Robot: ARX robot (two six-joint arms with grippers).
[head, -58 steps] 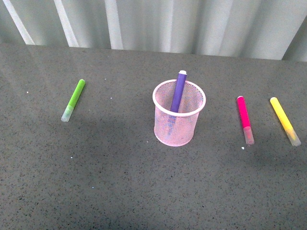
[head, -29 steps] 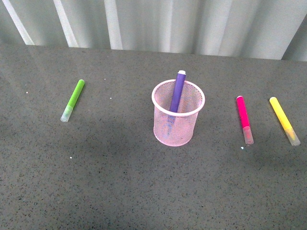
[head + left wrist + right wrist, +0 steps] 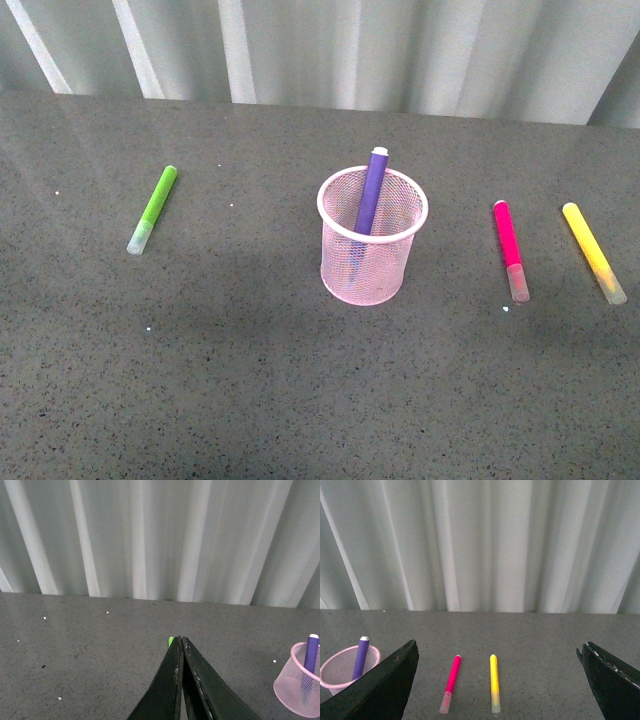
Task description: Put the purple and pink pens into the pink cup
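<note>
As purple pen [image 3: 369,195] is in pink cup [image 3: 372,262], pink pen [image 3: 510,248]: to be gripped mid-body.
Right gripper [image 3: 498,643]: wide apart, empty.
Left gripper [image 3: 181,640]: closed, empty.

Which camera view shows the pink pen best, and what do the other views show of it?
The front view: the pink pen lies whole, seen from above, between the pink cup and the yellow marker. The right wrist view also shows it whole, but foreshortened. The left wrist view misses it.
</note>
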